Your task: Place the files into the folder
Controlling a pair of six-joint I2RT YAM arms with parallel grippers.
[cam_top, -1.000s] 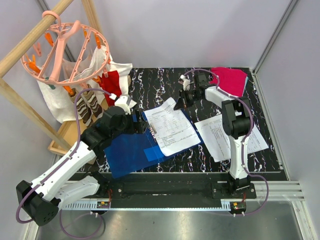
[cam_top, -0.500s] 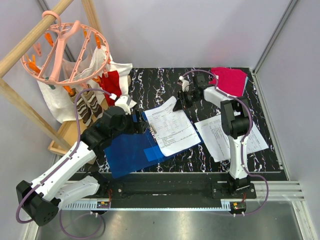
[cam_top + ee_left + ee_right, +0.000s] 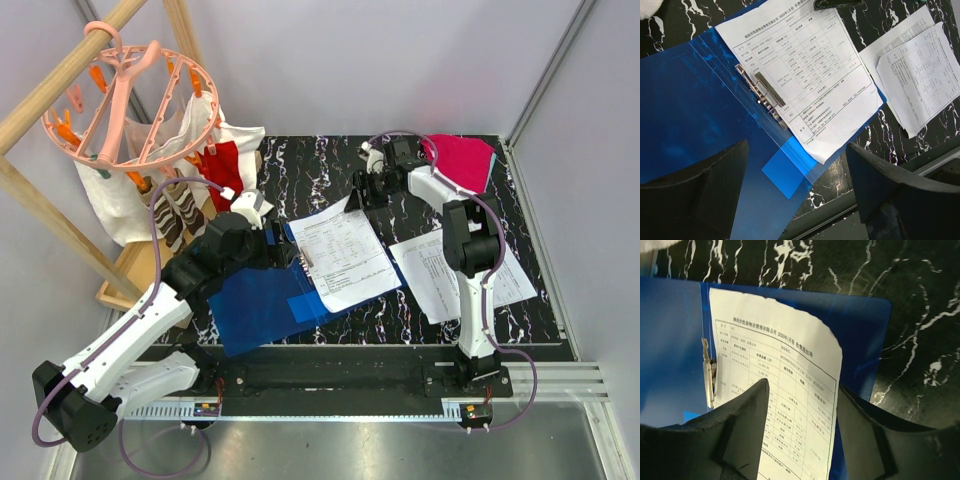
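Top external view is showing us the folder [image 3: 255,305] lying open and flat on the marbled black table [image 3: 310,165], in front of our left arm. A printed sheet [image 3: 345,258] is resting on the folder's right half, tilted, with its left edge beside the metal clip [image 3: 762,97] at the spine. We are holding our left gripper [image 3: 285,245] over the spine. From the left wrist its fingers [image 3: 725,170] are standing wide apart, released, with only the blue plastic and the sheet's near corner lying below the gap. We are reaching our right gripper [image 3: 362,190] toward the sheet's far corner. From the right wrist those fingers [image 3: 757,405] are also standing apart, unclenched, hovering over the printed table with nothing pinched between them. We cannot tell whether the right tip is touching the paper. That far edge is looking slightly wavy rather than flat. More loose files [image 3: 440,275] are lying overlapped on the table to the right of the folder, beside our right arm. A pink cloth [image 3: 462,160] is sitting at the far right corner.
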